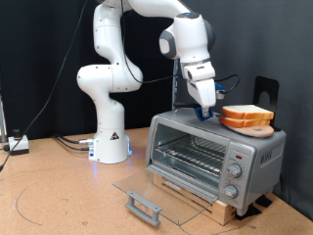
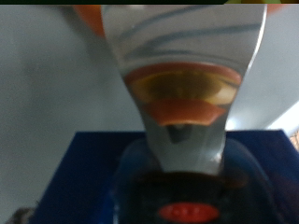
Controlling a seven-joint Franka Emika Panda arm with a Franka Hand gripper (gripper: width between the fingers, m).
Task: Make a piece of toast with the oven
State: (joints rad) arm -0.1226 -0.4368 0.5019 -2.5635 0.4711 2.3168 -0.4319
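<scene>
Hovering over the top of the small silver toaster oven point(image 1: 213, 149), glass door dropped open onto the brown bench point(image 1: 59, 196): white end effector point(image 1: 205, 111), finger spacing impossible to tell. At its three o'clock, atop the oven: cream, tan-crusted square bread slice point(image 1: 246, 115), stacked on a second slice.

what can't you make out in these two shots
- End effector: in the exterior view its fingertips show at the oven top, too small to tell the exact gap.
- Bread slices on the oven: stacked, so the lower one is mostly covered by the upper.
- Wrist view: blurred and very close; an orange-rimmed shape shows, but it cannot be identified.
- Oven knobs: markings too small to read.
</scene>
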